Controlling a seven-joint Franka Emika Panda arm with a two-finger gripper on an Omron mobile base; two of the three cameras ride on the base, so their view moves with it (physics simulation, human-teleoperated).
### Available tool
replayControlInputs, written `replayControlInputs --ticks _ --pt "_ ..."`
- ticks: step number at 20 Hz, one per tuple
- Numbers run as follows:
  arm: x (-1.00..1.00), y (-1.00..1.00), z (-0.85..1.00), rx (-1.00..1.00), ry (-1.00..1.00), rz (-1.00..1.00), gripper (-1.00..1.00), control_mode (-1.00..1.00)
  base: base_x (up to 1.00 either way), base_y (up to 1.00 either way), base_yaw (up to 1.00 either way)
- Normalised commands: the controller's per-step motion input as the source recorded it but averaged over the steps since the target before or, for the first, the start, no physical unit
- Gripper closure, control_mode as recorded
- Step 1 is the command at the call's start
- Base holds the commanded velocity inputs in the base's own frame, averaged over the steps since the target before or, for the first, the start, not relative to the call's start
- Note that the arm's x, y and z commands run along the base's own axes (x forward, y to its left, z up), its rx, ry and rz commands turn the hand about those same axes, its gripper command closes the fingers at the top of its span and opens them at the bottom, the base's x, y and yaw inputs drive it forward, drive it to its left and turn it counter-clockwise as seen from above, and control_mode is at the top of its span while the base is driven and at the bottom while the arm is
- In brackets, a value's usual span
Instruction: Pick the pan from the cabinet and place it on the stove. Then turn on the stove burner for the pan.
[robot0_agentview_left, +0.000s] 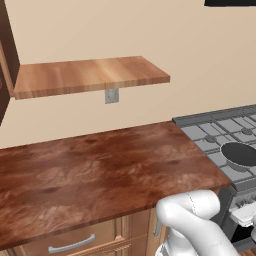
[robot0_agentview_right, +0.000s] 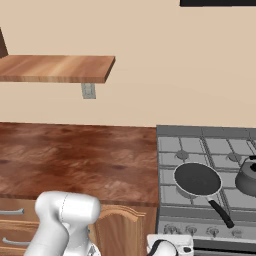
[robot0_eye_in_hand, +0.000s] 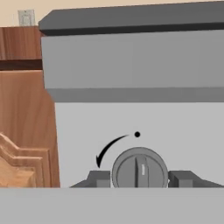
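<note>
The pan lies on the front left grate of the stove, dark inside, with its black handle pointing toward the front edge; it also sits at the right edge of the left base view, the pan. My gripper is low at the stove's front panel, open, with its fingertips standing on either side of a round grey knob. The knob's bar stands upright, below a curved arrow and a dot. The cabinet's wooden shelf is bare, and its dark door stands at the far left.
A dark kettle sits on the stove right of the pan. A reddish-brown counter runs left of the stove, with drawer fronts under it. A wall outlet sits below the shelf. A wooden cabinet side borders the stove panel.
</note>
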Motion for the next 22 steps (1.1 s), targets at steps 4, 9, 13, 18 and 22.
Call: replayControlInputs --ticks 4,9,13,18,22 --pt "0.0 0.25 0.0 -0.12 0.0 0.06 1.0 -1.0 0.0 0.0 0.0" --pt "0.0 0.34 0.04 -0.29 0.0 0.08 1.0 -1.0 0.0 0.0 0.0" --pt "-0.06 0.29 0.16 -0.25 0.02 0.04 1.0 -1.0 0.0 0.0 0.0" --pt "-0.11 0.23 0.17 -0.25 0.01 0.03 1.0 -1.0 0.0 0.0 0.0" --pt "-0.12 0.21 0.12 -0.1 0.0 0.02 1.0 -1.0 0.0 0.0 0.0"
